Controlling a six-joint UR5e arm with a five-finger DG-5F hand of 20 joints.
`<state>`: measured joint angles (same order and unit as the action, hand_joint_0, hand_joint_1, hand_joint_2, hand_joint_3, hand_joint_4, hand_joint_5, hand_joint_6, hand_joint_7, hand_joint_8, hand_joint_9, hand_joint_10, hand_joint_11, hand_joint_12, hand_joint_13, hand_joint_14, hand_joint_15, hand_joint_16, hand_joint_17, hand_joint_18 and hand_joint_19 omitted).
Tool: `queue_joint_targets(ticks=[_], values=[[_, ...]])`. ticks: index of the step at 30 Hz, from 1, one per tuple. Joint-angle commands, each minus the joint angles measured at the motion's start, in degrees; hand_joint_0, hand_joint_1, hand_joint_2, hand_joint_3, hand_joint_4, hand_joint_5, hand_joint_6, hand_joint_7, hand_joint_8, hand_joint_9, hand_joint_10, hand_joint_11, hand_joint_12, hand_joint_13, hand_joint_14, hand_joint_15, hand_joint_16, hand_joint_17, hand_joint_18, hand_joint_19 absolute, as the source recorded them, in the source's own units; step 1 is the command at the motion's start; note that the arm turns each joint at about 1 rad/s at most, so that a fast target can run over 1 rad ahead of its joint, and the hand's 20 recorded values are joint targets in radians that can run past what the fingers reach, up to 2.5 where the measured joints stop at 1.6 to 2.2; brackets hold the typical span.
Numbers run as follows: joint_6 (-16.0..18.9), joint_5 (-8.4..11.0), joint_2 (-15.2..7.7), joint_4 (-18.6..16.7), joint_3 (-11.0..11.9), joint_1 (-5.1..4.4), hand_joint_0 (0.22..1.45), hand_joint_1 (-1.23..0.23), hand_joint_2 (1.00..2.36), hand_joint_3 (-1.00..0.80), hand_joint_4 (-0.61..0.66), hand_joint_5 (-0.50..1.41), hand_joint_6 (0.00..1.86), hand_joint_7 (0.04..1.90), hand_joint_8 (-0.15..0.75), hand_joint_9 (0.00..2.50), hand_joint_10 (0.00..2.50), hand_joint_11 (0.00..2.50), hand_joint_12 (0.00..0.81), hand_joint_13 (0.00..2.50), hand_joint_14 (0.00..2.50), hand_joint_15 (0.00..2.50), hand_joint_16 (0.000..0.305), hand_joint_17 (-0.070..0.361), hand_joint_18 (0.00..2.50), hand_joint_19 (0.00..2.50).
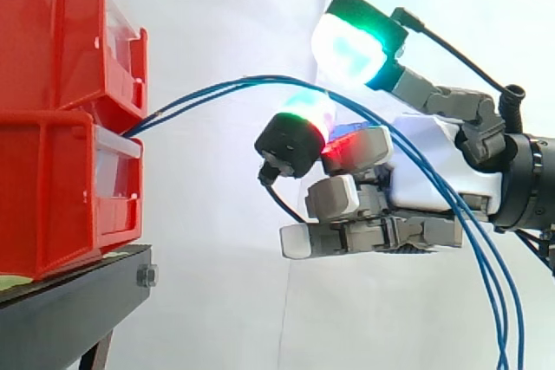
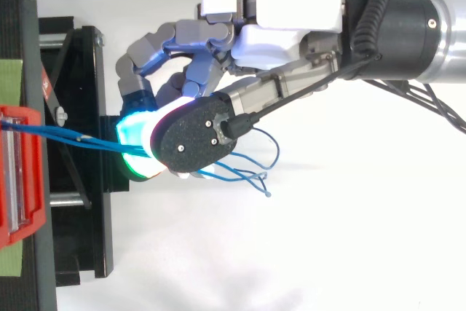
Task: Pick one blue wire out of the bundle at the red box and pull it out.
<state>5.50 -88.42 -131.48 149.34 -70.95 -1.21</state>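
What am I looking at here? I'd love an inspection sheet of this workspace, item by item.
surface: black stand carrying two stacked red plastic bins.
job's things: thin blue wires come out where the bins meet, arch up, then hang down to the right.
clutter: nothing seen.
hand: robot hand sits at the wires' arch, apart from the bins; whether it grips a wire cannot be told.
cables: the blue wires' loose ends curl beside the hand in the top view.
surroundings: white curtain behind.
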Motion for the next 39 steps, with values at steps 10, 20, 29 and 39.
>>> queue_joint_targets(ticks=[10, 20, 29, 39], values=[[0.04, 0.00, 0.00, -0.02, -0.06, -0.02, 0.58, -0.76, 1.02, -0.21, 0.16, -0.18, 0.88, 1.07, 0.271, 1.03, 0.02, 1.18, 0.369, 0.91, 0.03, 0.93, 0.059, 0.133, 0.45, 0.50], [0.04, 0.00, 0.00, -0.11, -0.06, -0.02, 0.61, -0.77, 1.02, -0.11, 0.17, -0.19, 0.85, 1.03, 0.273, 1.00, 0.02, 1.14, 0.370, 0.91, 0.03, 0.92, 0.060, 0.136, 0.46, 0.50], [0.04, 0.00, 0.00, -0.11, -0.06, -0.02, 0.60, -0.78, 1.02, -0.29, 0.24, -0.17, 0.80, 1.04, 0.265, 1.00, 0.02, 1.16, 0.364, 0.90, 0.03, 0.92, 0.059, 0.132, 0.44, 0.50], [0.12, 0.00, 0.00, -0.02, -0.15, -0.02, 0.59, -0.61, 1.01, -0.40, 0.19, -0.16, 0.84, 1.05, 0.266, 1.03, 0.02, 1.15, 0.358, 0.91, 0.03, 0.92, 0.058, 0.131, 0.44, 0.51]])
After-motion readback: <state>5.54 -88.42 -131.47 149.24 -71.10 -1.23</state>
